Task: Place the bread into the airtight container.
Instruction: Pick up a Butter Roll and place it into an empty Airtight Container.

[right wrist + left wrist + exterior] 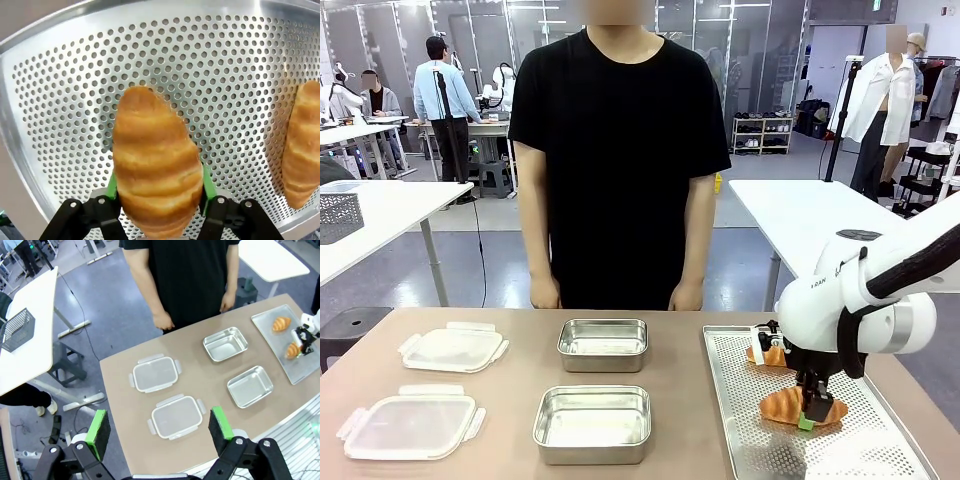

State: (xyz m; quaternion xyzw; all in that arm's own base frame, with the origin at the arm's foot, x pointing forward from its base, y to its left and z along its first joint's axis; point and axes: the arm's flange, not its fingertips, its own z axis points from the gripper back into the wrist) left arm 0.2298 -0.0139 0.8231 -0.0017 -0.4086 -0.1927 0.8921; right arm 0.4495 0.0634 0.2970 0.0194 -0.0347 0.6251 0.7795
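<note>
Grasp step: the right gripper (159, 189) has its fingers pinching the near bread (155, 150) on the tray (240, 65), while the left gripper (160, 426) has its fingers spread. Next it should lift the bread and carry it left to a container (592, 420).

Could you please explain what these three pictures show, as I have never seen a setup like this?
Two robot arms share a table with a person. The front picture looks across it from the robot's side; the other two come from cameras on each wrist. On it lie two empty metal containers, two clear lids and a perforated tray with two croissants. The right gripper has its green pads against both sides of the near croissant. The left gripper hangs open above the table, holding nothing.
</note>
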